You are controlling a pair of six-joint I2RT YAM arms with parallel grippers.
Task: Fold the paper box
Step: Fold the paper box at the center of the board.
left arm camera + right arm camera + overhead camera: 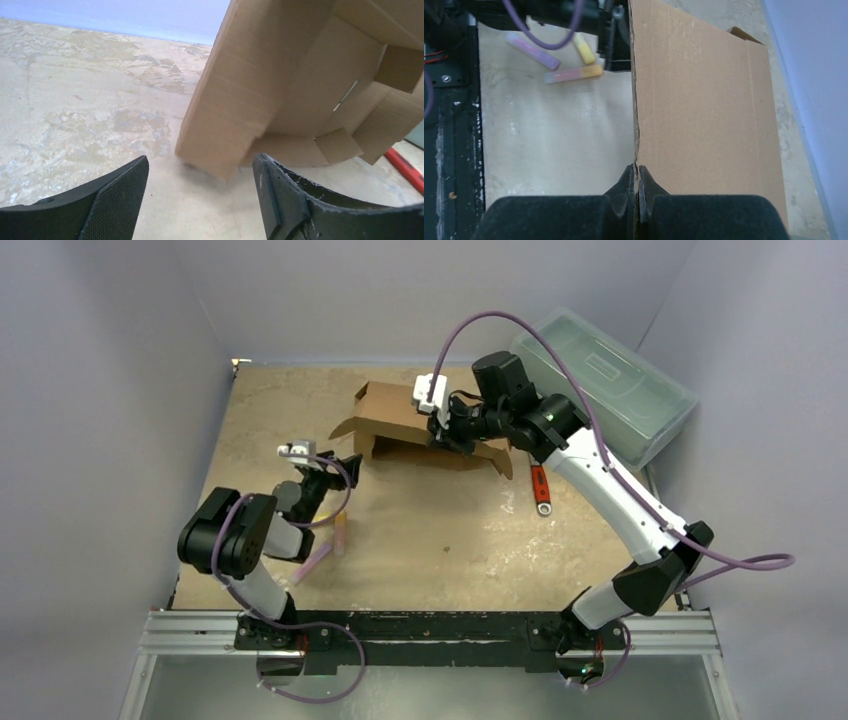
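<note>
Top view: the paper box (425,430) sits at the far middle of the tabletop (440,540), part-erected, with at least 1 panel standing and flaps splayed loose to left and right. A translucent toolbox (610,390) lies far right, and a red wrench (541,490) lies just right of the box. The right pincer (438,425) is at the box's upper edge. The left pincer (348,462) faces the left flap, close by. Left wrist view: the left pincer's jaws stand apart with nothing between them. A flap corner hangs just ahead, touching the tabletop or nearly so; I cannot tell which. Right wrist view: the right pincer is closed on the edge of an upright cardboard panel and grips it. 3 markers (569,70) lie beyond on the tabletop. My judgement: early-to-middle stage. Flaps are untucked, I see no tabs seated in slots, and the lid is not closed, so most of the folding is left.
</note>
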